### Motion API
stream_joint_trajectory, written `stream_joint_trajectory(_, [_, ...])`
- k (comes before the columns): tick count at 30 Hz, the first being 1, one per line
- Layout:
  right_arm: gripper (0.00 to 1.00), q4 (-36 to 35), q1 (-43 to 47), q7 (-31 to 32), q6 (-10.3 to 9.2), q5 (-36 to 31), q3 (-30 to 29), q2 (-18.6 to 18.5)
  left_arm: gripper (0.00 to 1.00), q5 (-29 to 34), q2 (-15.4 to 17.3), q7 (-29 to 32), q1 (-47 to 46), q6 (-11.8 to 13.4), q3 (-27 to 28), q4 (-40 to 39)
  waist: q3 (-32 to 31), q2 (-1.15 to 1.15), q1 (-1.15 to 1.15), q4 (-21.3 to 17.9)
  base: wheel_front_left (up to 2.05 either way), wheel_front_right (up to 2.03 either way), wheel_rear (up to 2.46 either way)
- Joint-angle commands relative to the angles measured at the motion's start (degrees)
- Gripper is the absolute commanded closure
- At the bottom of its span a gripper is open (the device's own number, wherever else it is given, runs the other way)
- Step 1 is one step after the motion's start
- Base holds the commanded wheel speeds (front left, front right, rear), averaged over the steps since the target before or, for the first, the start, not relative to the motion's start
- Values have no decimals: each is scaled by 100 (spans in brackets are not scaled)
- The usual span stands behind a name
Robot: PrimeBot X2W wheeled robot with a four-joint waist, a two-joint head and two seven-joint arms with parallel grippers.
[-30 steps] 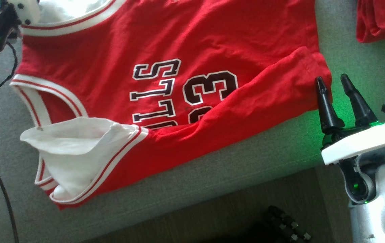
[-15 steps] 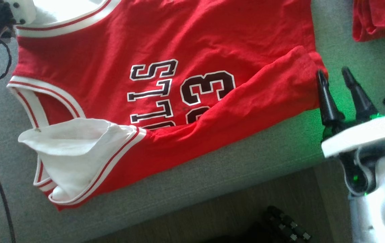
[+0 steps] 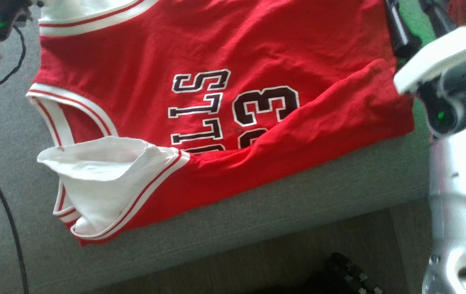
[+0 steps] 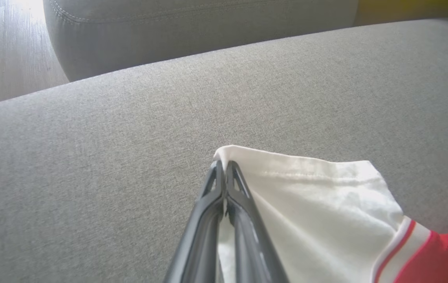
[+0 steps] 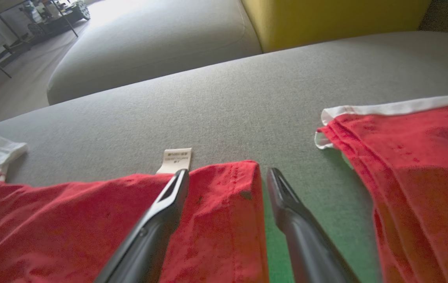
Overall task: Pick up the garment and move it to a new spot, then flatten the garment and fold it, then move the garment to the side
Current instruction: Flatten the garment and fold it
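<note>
The garment [image 3: 224,53], a red jersey with white trim and black lettering, lies spread on the grey sofa seat [image 3: 298,204]; its near armhole is turned out, showing white lining. In the left wrist view my left gripper [image 4: 224,167] is shut on a white corner of the garment [image 4: 318,204]. My right gripper [image 3: 414,18] hovers at the jersey's far right hem. In the right wrist view it stands open [image 5: 227,175], with the red hem corner [image 5: 224,220] between its fingers and a small label [image 5: 176,160] just beyond.
A second red garment [image 5: 416,165] lies to the right of the hem corner. The seat's front edge drops to a wooden floor [image 3: 298,253] with a dark object [image 3: 347,273]. A black cable [image 3: 8,228] hangs at left. A yellow cushion [image 5: 326,19] stands behind.
My right gripper has travelled up the head view from the near hem corner to the far one, still open. The left gripper has shut on the white corner. The head view shifted slightly.
</note>
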Motion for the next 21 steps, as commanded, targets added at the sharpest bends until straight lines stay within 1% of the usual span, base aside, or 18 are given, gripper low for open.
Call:
stream_joint_trajectory(1, [0, -46, -157, 69, -2, 62, 28, -49, 100, 43, 185, -71, -352, -43, 129, -110, 38, 0, 0, 52, 0, 0, 0])
stream_joint_trajectory(6, [0, 721, -764, 286, -2, -85, -135, -49, 100, 55, 66, -222, -464, -115, 81, 29, 73, 0, 0, 164, 0, 0, 0])
stream_joint_trajectory(7, [2, 864, -851, 344, -2, -83, -155, -49, 100, 54, 52, -246, -480, -129, 74, 61, 74, 0, 0, 178, 0, 0, 0])
stream_joint_trajectory(9, [16, 1129, -1013, 432, -2, -73, -222, -49, 100, 48, 26, -287, -512, -155, 61, 121, 79, 0, 0, 202, 0, 0, 0])
stream_joint_trajectory(11, [23, 1336, -1147, 492, -2, -161, -269, -49, 100, 46, 2, -317, -547, -176, 44, 178, 90, 0, 0, 222, 0, 0, 0])
stream_joint_trajectory(13, [44, 1520, -1277, 538, -2, -133, -298, -49, 100, 43, -24, -341, -579, -195, 25, 235, 98, 0, 0, 243, 0, 0, 0])
stream_joint_trajectory(14, [53, 1593, -1345, 531, -2, -103, -316, -49, 100, 41, -36, -355, -598, -205, 18, 260, 104, 0, 0, 251, 0, 0, 0])
stream_joint_trajectory(17, [59, 1781, -1530, 456, -2, -161, -357, -49, 100, 41, -56, -413, -648, -233, -6, 332, 114, 0, 0, 264, 0, 0, 0])
stream_joint_trajectory(18, [66, 1843, -1583, 431, -2, -182, -372, -49, 100, 43, -64, -433, -658, -242, -19, 356, 112, 0, 0, 271, 0, 0, 0])
stream_joint_trajectory(19, [71, 1909, -1636, 422, -2, -181, -378, -49, 100, 48, -73, -451, -667, -250, -34, 380, 109, 0, 0, 282, 0, 0, 0])
stream_joint_trajectory(20, [100, 2031, -1741, 398, -2, -202, -413, -49, 100, 64, -83, -516, -704, -265, -58, 413, 109, 0, 0, 308, 0, 0, 0])
stream_joint_trajectory(21, [100, 2077, -1796, 370, -2, -218, -440, -49, 100, 79, -85, -572, -729, -272, -69, 424, 109, 0, 0, 328, 0, 0, 0])
